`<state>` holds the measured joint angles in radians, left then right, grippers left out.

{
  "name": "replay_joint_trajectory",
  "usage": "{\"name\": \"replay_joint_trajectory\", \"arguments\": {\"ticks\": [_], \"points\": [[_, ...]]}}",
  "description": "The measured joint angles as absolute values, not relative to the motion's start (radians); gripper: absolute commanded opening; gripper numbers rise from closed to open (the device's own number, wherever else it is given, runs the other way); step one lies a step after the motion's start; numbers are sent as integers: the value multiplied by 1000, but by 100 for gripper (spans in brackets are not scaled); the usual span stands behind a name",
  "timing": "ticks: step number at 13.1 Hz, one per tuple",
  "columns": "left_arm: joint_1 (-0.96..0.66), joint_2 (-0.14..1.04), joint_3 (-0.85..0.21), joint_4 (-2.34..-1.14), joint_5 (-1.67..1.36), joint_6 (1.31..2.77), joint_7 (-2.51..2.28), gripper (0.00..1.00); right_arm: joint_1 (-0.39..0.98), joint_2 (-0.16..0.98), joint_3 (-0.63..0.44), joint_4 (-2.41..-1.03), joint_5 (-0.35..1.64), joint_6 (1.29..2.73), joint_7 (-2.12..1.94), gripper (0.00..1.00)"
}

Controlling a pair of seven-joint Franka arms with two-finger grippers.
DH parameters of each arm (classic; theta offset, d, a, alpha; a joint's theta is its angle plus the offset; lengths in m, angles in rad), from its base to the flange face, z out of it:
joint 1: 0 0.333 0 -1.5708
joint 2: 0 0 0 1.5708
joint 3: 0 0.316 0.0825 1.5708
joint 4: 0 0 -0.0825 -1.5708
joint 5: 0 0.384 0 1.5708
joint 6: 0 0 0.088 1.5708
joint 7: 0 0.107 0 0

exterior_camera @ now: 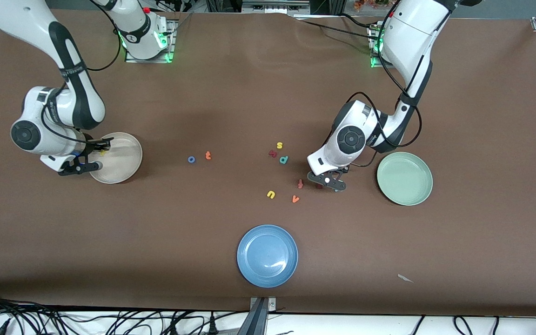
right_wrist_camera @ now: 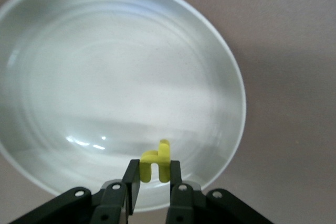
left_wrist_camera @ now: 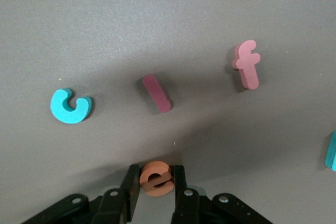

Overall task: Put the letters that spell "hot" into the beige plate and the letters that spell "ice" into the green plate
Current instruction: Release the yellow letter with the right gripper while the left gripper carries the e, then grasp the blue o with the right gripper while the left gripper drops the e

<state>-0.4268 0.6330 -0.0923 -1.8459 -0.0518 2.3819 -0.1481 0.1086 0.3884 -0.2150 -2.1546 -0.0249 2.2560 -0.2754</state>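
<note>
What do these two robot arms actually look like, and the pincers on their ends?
Both arms are glossy white with rounded shells, black bands at the joints and round dark caps on them. Thin black cables loop alongside. Green lights glow at their bases. The left gripper and the right gripper are black, each with two flat fingers.

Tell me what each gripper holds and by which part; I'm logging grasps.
Left gripper: small orange foam letter e, pinched across its sides on the table. Right gripper: small yellow foam letter h, pinched at its lower end over the round beige plate.
</note>
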Motion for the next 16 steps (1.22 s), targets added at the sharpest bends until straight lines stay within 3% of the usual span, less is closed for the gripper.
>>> {"name": "replay_joint_trajectory", "arguments": {"ticks": [1,2,5,9,11,16], "points": [[-427,632,-92,-1846,-52,2382,-148,16,109,400,-215,-2154,-25,2263,-275,89],[-427,631,-92,-1846,-52,2382,-148,16,108,402,-215,-2154,-25,2265,-273,94],[-425,593,-89,-1837,-52,2356,-148,16,112,383,-201,-2138,-24,2263,-227,94],[-416,482,-49,-1778,-38,2135,-149,16,127,321,-71,-2122,-21,2254,-116,94],[-378,443,-37,-1772,24,2071,-147,8,133,318,6,-2098,-11,2254,-3,94],[-204,448,-33,-1783,64,2047,17,9,154,363,151,-2089,-7,2329,285,93]]}}
